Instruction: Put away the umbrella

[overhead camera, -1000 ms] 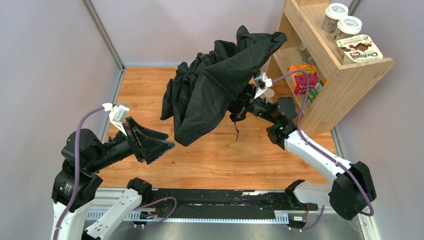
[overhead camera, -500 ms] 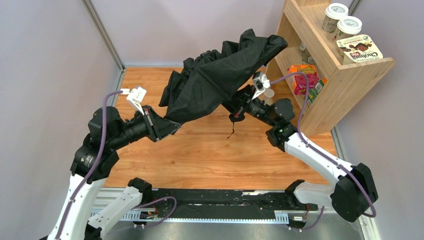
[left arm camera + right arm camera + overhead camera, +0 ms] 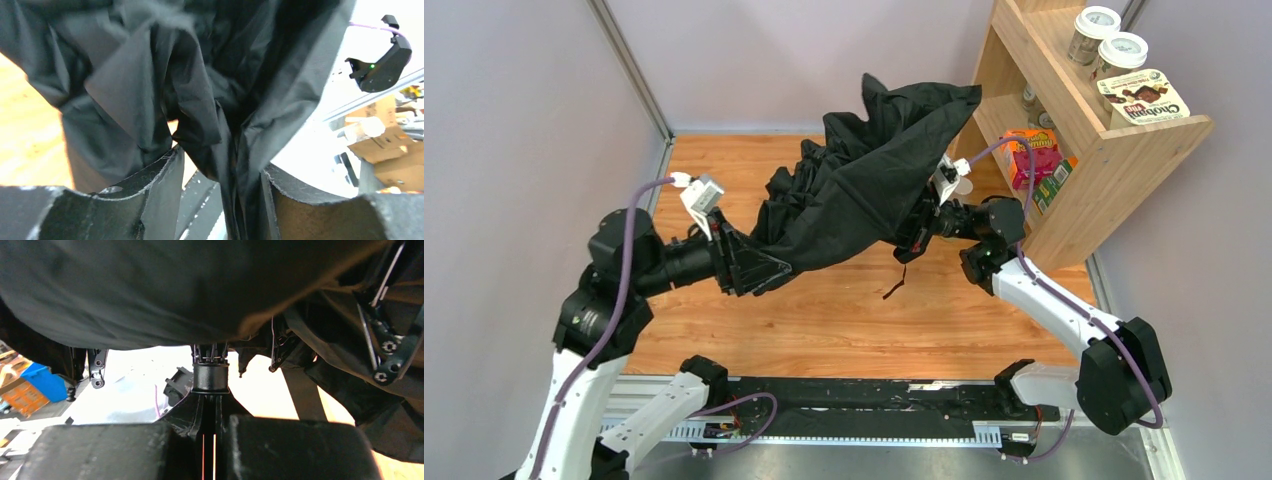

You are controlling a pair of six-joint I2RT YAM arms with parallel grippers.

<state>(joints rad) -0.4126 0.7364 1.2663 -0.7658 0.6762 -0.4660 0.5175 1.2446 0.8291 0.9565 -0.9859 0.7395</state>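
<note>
The right gripper [image 3: 916,228] was clenched on the shaft of the umbrella [image 3: 864,180], held above the table, while canopy folds hung between the parted left gripper [image 3: 769,272] fingers, which should next close to gather them.

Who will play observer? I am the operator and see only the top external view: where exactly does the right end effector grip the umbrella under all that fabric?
Observer: The right wrist view shows the right end effector shut on the umbrella at its thin shaft, just below a black collar.
Operator: Does the left end effector have the canopy?
Observer: The left wrist view shows folds of fabric hanging inside the left end effector, whose fingers stand apart.
Operator: Are any ribs visible underneath?
Observer: Yes, the right wrist view shows hinged ribs exposed under the canopy.
</note>
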